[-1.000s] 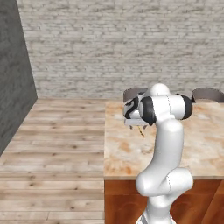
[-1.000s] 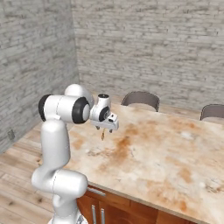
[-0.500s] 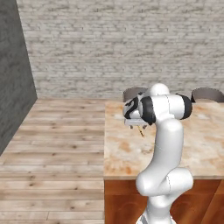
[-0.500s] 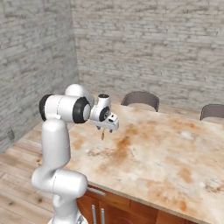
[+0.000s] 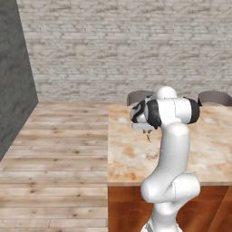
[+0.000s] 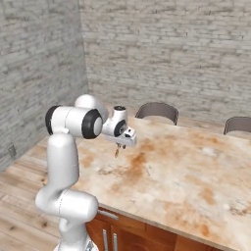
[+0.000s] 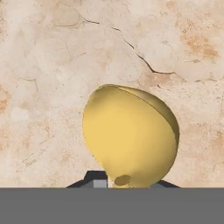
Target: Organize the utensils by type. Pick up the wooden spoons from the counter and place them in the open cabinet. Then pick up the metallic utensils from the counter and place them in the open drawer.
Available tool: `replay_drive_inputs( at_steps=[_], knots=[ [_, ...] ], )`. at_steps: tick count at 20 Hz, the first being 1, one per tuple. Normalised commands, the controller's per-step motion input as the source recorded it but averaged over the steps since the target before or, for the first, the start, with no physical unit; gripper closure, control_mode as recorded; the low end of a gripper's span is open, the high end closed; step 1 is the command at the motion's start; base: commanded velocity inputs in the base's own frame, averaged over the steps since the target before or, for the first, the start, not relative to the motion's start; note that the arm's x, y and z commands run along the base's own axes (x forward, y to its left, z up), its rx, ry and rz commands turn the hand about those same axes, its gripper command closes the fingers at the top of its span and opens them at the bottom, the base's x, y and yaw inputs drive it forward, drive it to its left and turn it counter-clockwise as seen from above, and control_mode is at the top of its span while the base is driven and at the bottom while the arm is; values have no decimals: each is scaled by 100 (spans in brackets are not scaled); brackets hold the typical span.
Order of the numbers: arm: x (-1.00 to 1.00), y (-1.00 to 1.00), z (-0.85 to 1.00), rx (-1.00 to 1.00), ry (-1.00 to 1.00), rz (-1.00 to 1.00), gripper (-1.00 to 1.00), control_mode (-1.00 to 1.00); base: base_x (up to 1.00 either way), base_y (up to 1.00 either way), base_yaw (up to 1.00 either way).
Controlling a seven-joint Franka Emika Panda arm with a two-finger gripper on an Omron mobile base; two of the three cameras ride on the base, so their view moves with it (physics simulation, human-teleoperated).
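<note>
The wooden spoon (image 7: 130, 136) is in the grip of the claw (image 7: 124, 183): in the hand view its pale yellow bowl looms large, hollow side toward the camera, with its neck running down between the two dark fingertips (image 7: 94, 178) at the bottom edge. The jaws stand nearly closed, pinched on the spoon's handle. Behind the bowl lies the mottled beige and rust stone top of the bench (image 7: 43, 65), crossed by thin dark cracks.

In the left base view the spoon (image 5: 148, 135) shows as a small sliver hanging below the claw (image 5: 147, 133), over the bench (image 5: 131, 158) near its left edge; whether it is touching the stone or just above it cannot be told. In the right base view the spoon (image 6: 116, 151) points down from the claw (image 6: 119, 146) toward the bench (image 6: 186, 176), at the near left part of the top.

The white arm bends forward from its base beside the bench's wooden front. Two dark chair backs (image 6: 157, 111) stand at the far side of the bench, and grey brick walls (image 5: 113, 45) close the room behind, above a plank floor (image 5: 54, 154)
</note>
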Motion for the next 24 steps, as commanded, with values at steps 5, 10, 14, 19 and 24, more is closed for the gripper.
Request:
replay_drive_inputs(
  at_steps=[5,10,14,19,24],
  knots=[
    [-6,-11,-1,0,0,0,100,-100,0,0,0],
    [-9,-4,40,3,0,0,100,-100,0,0,0],
    [-16,0,79,0,-1,0,100,-100,0,0,0],
    [-22,1,69,0,0,0,100,-100,0,0,0],
    [-40,0,56,0,-3,0,100,-100,0,0,0]
  ],
)
